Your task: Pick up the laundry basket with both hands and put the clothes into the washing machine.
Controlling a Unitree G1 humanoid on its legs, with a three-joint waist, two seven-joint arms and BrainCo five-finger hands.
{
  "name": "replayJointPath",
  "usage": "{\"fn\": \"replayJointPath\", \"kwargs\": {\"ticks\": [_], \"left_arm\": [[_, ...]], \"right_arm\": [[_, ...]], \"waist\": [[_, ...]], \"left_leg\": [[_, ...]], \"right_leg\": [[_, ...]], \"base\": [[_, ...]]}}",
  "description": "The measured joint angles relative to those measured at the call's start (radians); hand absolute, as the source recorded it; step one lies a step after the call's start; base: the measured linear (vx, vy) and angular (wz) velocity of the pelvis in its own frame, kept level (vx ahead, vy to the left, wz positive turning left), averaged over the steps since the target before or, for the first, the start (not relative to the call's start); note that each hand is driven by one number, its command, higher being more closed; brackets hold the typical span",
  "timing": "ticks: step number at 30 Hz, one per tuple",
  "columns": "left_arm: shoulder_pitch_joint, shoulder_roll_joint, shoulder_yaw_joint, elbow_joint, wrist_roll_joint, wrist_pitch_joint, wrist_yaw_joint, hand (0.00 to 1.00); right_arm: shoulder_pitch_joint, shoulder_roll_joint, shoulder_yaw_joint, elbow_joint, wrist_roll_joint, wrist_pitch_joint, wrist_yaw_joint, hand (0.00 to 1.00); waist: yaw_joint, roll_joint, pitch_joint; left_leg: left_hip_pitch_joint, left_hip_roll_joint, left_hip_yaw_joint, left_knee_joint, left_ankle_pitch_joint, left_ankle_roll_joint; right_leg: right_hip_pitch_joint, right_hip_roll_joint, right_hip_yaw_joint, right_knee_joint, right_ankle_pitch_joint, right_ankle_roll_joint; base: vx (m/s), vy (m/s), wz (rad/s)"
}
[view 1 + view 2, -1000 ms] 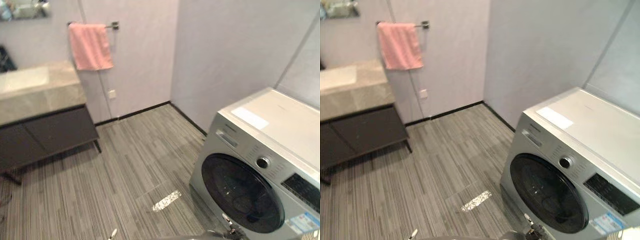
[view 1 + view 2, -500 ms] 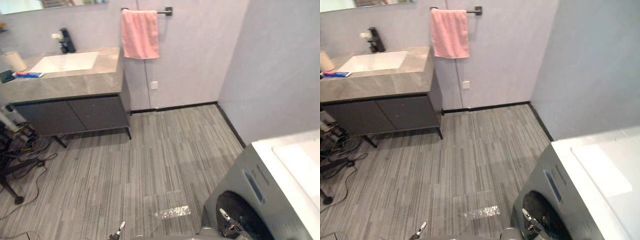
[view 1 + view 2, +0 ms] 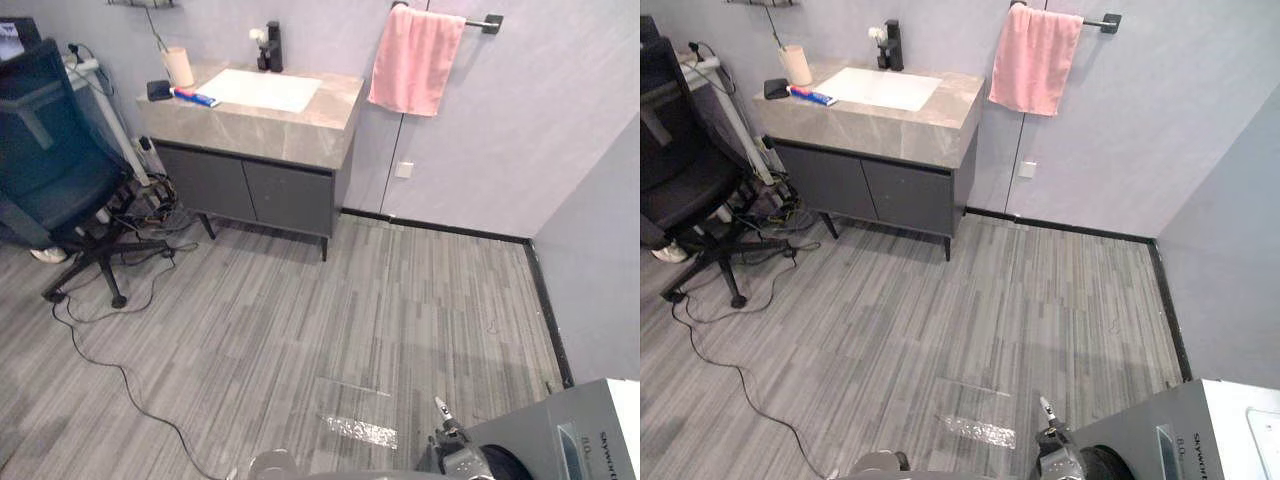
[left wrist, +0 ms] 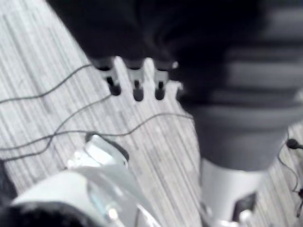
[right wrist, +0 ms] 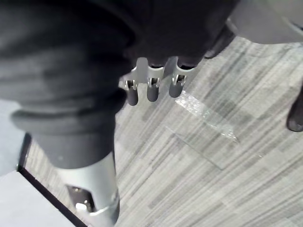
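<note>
Washing machine (image 3: 585, 435) sits at lower right, cut off at the corner. Its front panel carries small print I cannot make out. Ahead of me: striped floor (image 3: 300, 320), a surface (image 3: 290, 130) with sink (image 3: 262, 90) and cup (image 3: 180, 67), pink towel (image 3: 415, 60), office chair (image 3: 50, 170) on my left. Left robot hand (image 4: 136, 87) and right robot hand (image 5: 152, 87) hang over the floor, fingers relaxed, holding nothing.

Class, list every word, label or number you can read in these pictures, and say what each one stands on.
Washer, front panel: a short line of print, too small to read.
Tube on the counter: markings blurred, unreadable.
No text here can be quoted.
</note>
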Motion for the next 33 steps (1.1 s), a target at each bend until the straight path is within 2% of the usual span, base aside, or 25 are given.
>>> {"fn": "replayJointPath", "kwargs": {"ticks": [2,4,5,6,7,9,10,11,13,15,16,17,18,19,21,23,25,26,27,29,30,31,32,33], "left_arm": [[0.0,0.003,-0.015,0.0,0.002,-0.001,0.0,0.0],[-0.001,0.019,-0.048,0.0,0.001,-0.001,0.001,0.0],[-0.005,0.031,-0.074,-0.003,0.002,-0.001,0.002,0.0],[-0.008,0.036,-0.082,-0.006,0.002,-0.001,0.002,0.0],[-0.013,0.038,-0.084,-0.028,0.004,-0.003,0.002,0.0],[-0.021,0.043,-0.083,-0.053,0.017,-0.006,0.002,0.0],[-0.031,0.038,-0.085,-0.055,0.019,-0.007,0.002,0.0],[-0.047,0.033,-0.082,-0.061,0.019,-0.011,0.002,0.0],[-0.064,0.025,-0.077,-0.062,0.019,-0.024,0.002,0.0],[-0.077,0.011,-0.054,-0.063,0.021,-0.028,0.001,0.0],[-0.076,0.005,-0.029,-0.063,0.021,-0.028,0.001,0.0],[-0.077,-0.009,-0.002,-0.061,0.027,-0.026,0.001,0.0],[-0.076,-0.017,-0.001,-0.06,0.032,-0.024,0.0,0.0],[-0.072,-0.037,0.0,-0.057,0.036,-0.023,-0.001,0.0],[-0.071,-0.051,0.0,-0.055,0.042,-0.022,-0.001,0.0],[-0.072,-0.051,-0.005,-0.045,0.042,-0.021,-0.002,0.0],[-0.079,-0.043,-0.008,-0.046,0.039,-0.022,-0.011,0.0],[-0.078,-0.044,-0.009,-0.062,0.038,-0.022,-0.019,0.0],[-0.076,-0.052,-0.009,-0.07,0.037,-0.023,-0.02,0.0],[-0.069,-0.052,-0.029,-0.078,0.031,-0.023,-0.019,0.0],[-0.066,-0.048,-0.043,-0.08,0.03,-0.024,-0.02,0.0],[-0.068,-0.041,-0.061,-0.08,0.029,-0.026,-0.02,0.0],[-0.074,-0.034,-0.06,-0.079,0.029,-0.027,-0.02,0.0],[-0.074,-0.034,-0.06,-0.078,0.029,-0.027,-0.02,0.0]], "right_arm": [[0.013,-0.011,0.0,0.005,-0.001,0.0,0.002,0.0],[0.028,-0.022,0.001,0.002,-0.022,0.001,0.006,0.0],[0.045,-0.022,0.011,-0.016,-0.033,0.001,0.009,0.0],[0.061,-0.021,0.013,-0.025,-0.038,0.003,0.008,0.0],[0.092,-0.016,0.025,-0.031,-0.039,0.006,0.009,0.0],[0.117,-0.009,0.049,-0.037,-0.039,0.007,0.009,0.0],[0.121,-0.009,0.048,-0.037,-0.038,0.007,0.008,0.0],[0.129,-0.009,0.048,-0.036,-0.038,0.007,0.006,0.0],[0.135,-0.009,0.048,-0.036,-0.037,0.007,0.005,0.0],[0.136,-0.008,0.048,-0.035,-0.036,0.007,0.005,0.0],[0.139,0.0,0.05,-0.033,-0.036,0.008,0.005,0.0],[0.142,0.002,0.053,-0.031,-0.027,0.009,0.006,0.0],[0.147,-0.007,0.056,-0.031,-0.026,0.008,0.005,0.0],[0.154,-0.024,0.054,-0.031,-0.024,0.006,0.006,0.0],[0.155,-0.036,0.037,-0.028,-0.013,0.002,0.006,0.0],[0.154,-0.034,-0.016,-0.021,0.006,0.002,0.005,0.0],[0.153,-0.031,-0.032,-0.013,0.023,0.011,0.007,0.0],[0.152,-0.028,-0.029,-0.023,0.034,-0.001,0.003,0.0],[0.153,-0.028,-0.028,-0.034,0.043,-0.006,0.0,0.0],[0.152,-0.031,-0.014,-0.039,0.044,-0.023,-0.006,0.0],[0.15,-0.03,-0.002,-0.039,0.044,-0.026,-0.009,0.0],[0.142,-0.025,0.008,-0.039,0.044,-0.029,-0.013,0.0],[0.133,-0.022,0.008,-0.038,0.043,-0.03,-0.014,0.0],[0.127,-0.021,0.008,-0.039,0.043,-0.03,-0.014,0.0]], "waist": [[0.002,0.002,-0.003],[-0.002,-0.005,0.001],[-0.004,-0.011,0.007],[-0.006,-0.009,0.009],[-0.012,-0.022,0.006],[-0.018,-0.032,0.007],[-0.026,-0.028,0.006],[-0.026,-0.028,0.006],[-0.025,-0.026,0.005],[-0.026,-0.026,0.005],[-0.025,-0.041,-0.003],[-0.026,-0.042,-0.015],[-0.029,-0.037,-0.024],[-0.025,-0.004,-0.042],[-0.028,0.031,-0.053],[-0.028,0.044,-0.053],[-0.025,0.039,-0.052],[-0.025,0.044,-0.05],[-0.023,0.053,-0.049],[-0.023,0.075,-0.042],[-0.023,0.073,-0.042],[-0.025,0.051,-0.043],[-0.023,0.047,-0.042],[-0.025,0.047,-0.041]], "left_leg": [[0.029,-0.027,-0.004,-0.057,0.006,0.006],[0.074,-0.04,-0.006,-0.087,0.016,0.016],[0.095,-0.04,-0.007,-0.082,0.015,0.017],[0.108,-0.04,-0.012,-0.08,0.011,0.021],[0.129,-0.036,-0.026,-0.078,0.007,0.027],[0.138,-0.028,-0.032,-0.073,0.0,0.03],[0.135,-0.02,-0.032,-0.074,-0.001,0.031],[0.134,-0.013,-0.032,-0.074,-0.001,0.031],[0.134,0.005,-0.03,-0.069,-0.009,0.018],[0.13,0.029,-0.027,-0.053,-0.02,0.0],[0.131,0.029,-0.028,-0.05,-0.025,-0.021],[0.137,0.045,-0.046,-0.051,-0.024,-0.054],[0.14,0.057,-0.047,-0.063,-0.02,-0.06],[0.146,0.091,-0.05,-0.092,-0.002,-0.091],[0.146,0.131,-0.081,-0.118,0.012,-0.112],[0.134,0.164,-0.134,-0.093,0.013,-0.111],[0.049,0.188,-0.155,0.107,-0.011,-0.117],[-0.043,0.203,-0.174,0.3,-0.022,-0.105],[-0.096,0.212,-0.202,0.422,-0.012,-0.093],[-0.134,0.216,-0.248,0.55,0.021,-0.103],[-0.134,0.215,-0.248,0.565,0.03,-0.106],[-0.139,0.21,-0.244,0.595,0.039,-0.109],[-0.117,0.207,-0.227,0.56,-0.037,-0.098],[-0.104,0.203,-0.209,0.515,-0.082,-0.089]], "right_leg": [[-0.05,-0.028,0.019,0.105,0.005,-0.006],[-0.162,-0.059,0.08,0.359,0.032,-0.011],[-0.218,-0.071,0.118,0.491,0.086,-0.004],[-0.234,-0.072,0.134,0.541,0.118,-0.003],[-0.248,-0.067,0.16,0.603,0.173,0.002],[-0.275,-0.058,0.182,0.644,0.14,0.004],[-0.288,-0.05,0.167,0.622,0.067,0.004],[-0.294,-0.045,0.137,0.562,0.022,0.002],[-0.287,-0.027,0.107,0.423,0.004,0.004],[-0.268,0.001,0.116,0.257,0.014,0.003],[-0.251,0.002,0.128,0.169,0.058,-0.011],[-0.243,0.019,0.123,0.156,0.057,0.012],[-0.238,0.036,0.11,0.143,0.04,0.009],[-0.24,0.073,0.092,0.132,0.026,-0.013],[-0.23,0.115,0.056,0.103,0.015,-0.029],[-0.193,0.156,0.027,0.065,0.008,-0.042],[-0.151,0.168,0.01,0.04,-0.004,-0.053],[-0.134,0.172,0.007,0.036,-0.008,-0.056],[-0.126,0.178,0.011,0.041,-0.007,-0.053],[-0.095,0.19,0.044,0.045,-0.008,-0.059],[-0.091,0.19,0.056,0.04,-0.008,-0.059],[-0.075,0.185,0.076,0.03,0.001,-0.064],[-0.076,0.172,0.098,0.019,0.011,-0.064],[-0.076,0.166,0.114,0.012,0.017,-0.064]], "base": [[0.01,0.131,-0.05],[-0.02,0.116,-0.12],[-0.03,0.084,0.08],[0.03,0.053,0.29],[0.08,0.011,0.29],[0.06,-0.023,0.11],[0.02,-0.063,-0.08],[0.02,-0.085,-0.06],[0.04,-0.18,-0.06],[0.1,-0.306,-0.03],[0.16,-0.386,0.05],[0.15,-0.337,0.09],[0.15,-0.296,0.09],[0.16,-0.249,0.1],[0.19,-0.242,0.25],[0.2,-0.196,0.39],[0.16,-0.159,0.3],[0.13,-0.091,0.05],[0.14,-0.058,-0.12],[0.15,0.016,-0.4],[0.2,0.038,-0.49],[0.2,0.062,-0.52],[0.18,0.078,-0.52],[0.14,0.18,-0.53]]}}
